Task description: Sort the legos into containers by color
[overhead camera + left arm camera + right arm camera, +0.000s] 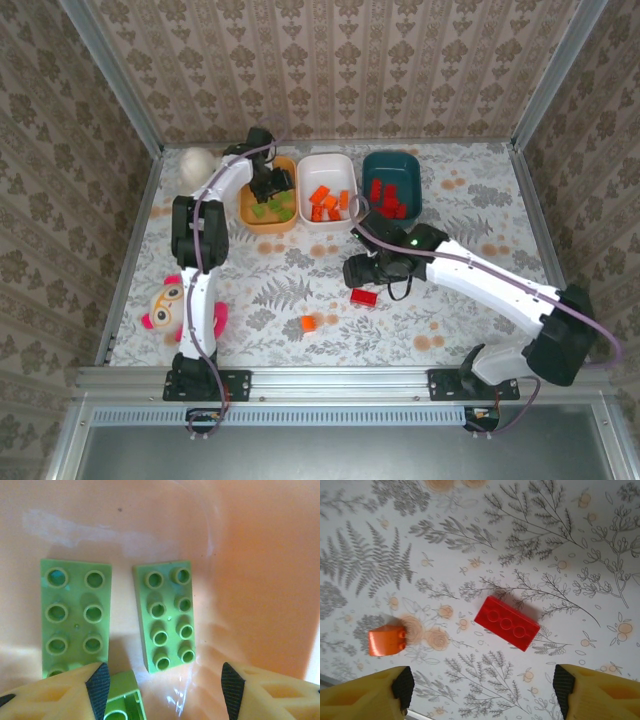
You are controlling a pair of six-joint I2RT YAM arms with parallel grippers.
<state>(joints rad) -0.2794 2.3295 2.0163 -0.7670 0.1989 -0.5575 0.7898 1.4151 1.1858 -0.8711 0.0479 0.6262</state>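
L gripper (165, 685) is held open just above green legos (167, 615) in orange bin (260, 580). R gripper (483, 690) is held open; red lego (506, 623) is seen on table (570, 540), ahead of its gap, apart.

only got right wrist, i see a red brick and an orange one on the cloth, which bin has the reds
Observer: The dark teal bin, rightmost of the three, holds red legos.
Operator: and the orange ones
Observer: Orange legos lie in the white bin, the middle one.
Operator: whats the left arm doing
Observer: The left gripper hangs open inside the orange bin, over green legos.
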